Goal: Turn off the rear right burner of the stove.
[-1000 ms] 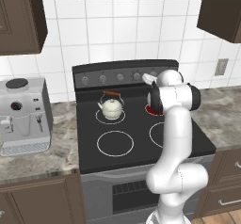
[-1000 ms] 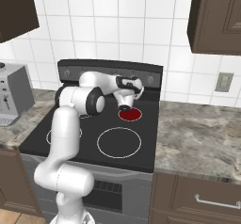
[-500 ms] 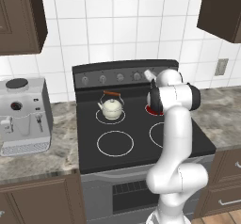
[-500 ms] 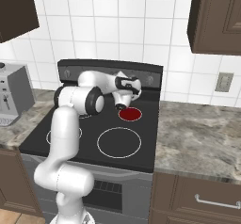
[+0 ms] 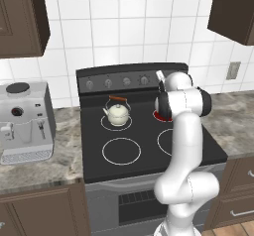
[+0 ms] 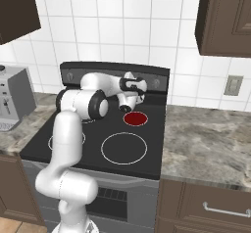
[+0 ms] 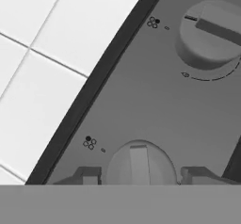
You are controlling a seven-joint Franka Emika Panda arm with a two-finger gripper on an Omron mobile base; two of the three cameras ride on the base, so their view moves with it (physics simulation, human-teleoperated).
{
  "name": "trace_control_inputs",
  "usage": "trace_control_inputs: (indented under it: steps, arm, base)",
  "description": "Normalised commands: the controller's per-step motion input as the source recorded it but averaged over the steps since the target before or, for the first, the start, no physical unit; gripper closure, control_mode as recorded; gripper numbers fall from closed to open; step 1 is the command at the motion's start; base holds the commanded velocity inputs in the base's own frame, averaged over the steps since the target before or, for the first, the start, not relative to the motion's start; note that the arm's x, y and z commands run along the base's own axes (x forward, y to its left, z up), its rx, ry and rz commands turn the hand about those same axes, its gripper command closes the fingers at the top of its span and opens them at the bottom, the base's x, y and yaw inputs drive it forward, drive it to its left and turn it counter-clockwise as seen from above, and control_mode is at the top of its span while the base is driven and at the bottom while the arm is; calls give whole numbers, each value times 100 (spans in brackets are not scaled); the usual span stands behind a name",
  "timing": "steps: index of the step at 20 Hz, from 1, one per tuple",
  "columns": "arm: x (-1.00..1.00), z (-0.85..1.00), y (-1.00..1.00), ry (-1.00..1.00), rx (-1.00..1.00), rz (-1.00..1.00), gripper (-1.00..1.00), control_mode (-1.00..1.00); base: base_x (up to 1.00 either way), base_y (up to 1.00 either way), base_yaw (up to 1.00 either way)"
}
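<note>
Dark red glow is shown in the rear right burner [image 6: 135, 118] of the stove [image 6: 93, 151], so the burner is judged to be on and the task unfinished. The gripper [image 7: 139, 176] is placed at the grey back panel [image 7: 155, 110], with a finger [image 7: 87, 175] set on each side of a knob [image 7: 139, 164]; the jaws are spread about as wide as the knob, and whether it is actually clamped cannot be told. A twist of that knob is judged to be what is left.
</note>
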Motion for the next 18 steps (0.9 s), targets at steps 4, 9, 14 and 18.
trace_control_inputs:
  steps: [4, 9, 14, 18]
  arm:
    - [0, 45, 0, 7, 32, -1, 100, -100]
    - [0, 40, 0, 0, 28, -1, 100, -100]
    - [4, 52, 0, 0, 22, 0, 100, -100]
    - [1, 44, 0, 0, 22, -1, 100, -100]
  base:
    - [0, 0, 0]
    - [0, 0, 0]
    - [0, 0, 0]
    - [0, 0, 0]
